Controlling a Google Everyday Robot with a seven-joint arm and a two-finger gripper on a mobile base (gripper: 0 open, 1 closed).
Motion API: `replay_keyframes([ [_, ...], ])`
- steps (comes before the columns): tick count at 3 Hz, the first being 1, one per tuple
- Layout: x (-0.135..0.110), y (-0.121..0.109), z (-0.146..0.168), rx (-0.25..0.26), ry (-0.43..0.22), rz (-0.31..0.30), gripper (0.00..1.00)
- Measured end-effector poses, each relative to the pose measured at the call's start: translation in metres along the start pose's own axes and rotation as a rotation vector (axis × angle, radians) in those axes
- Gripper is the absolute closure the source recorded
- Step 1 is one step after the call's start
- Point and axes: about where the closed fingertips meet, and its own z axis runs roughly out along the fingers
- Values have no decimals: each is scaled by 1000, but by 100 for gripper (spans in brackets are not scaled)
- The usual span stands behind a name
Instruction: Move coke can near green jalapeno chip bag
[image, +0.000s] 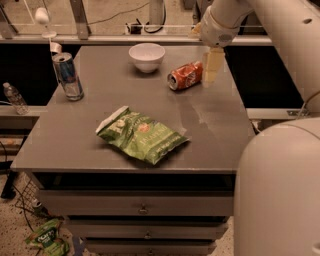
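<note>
Coke can (185, 76): red-orange, white script, silver end.
Chip bag (142, 135): light green, crinkled sheen, white end, orange-red logo, pale lettering.
Bowl (147, 56): plain white.
Slim can (68, 76): blue and silver.
Table (220, 125): matt grey top, grey drawer fronts.
Gripper (212, 65): pale cream, just right of the coke can, over the table's far right part.
Arm (280, 30): white.
Floor bag (47, 240): green, white print.
Floor (15, 225): pale, dark-speckled.

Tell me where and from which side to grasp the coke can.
I'd grip the coke can across its mid-body, coming from above: it lies on its side, so the curved flanks are exposed. The gripper hangs beside its end away from the bowl.
</note>
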Motion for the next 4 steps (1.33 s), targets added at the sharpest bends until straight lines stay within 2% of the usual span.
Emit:
replay_keyframes([
  [2, -23, -3, 51, -113, 37, -62, 2],
  [3, -28, -2, 65, -153, 38, -64, 31],
  [4, -29, -2, 67, -164, 36, -61, 54],
])
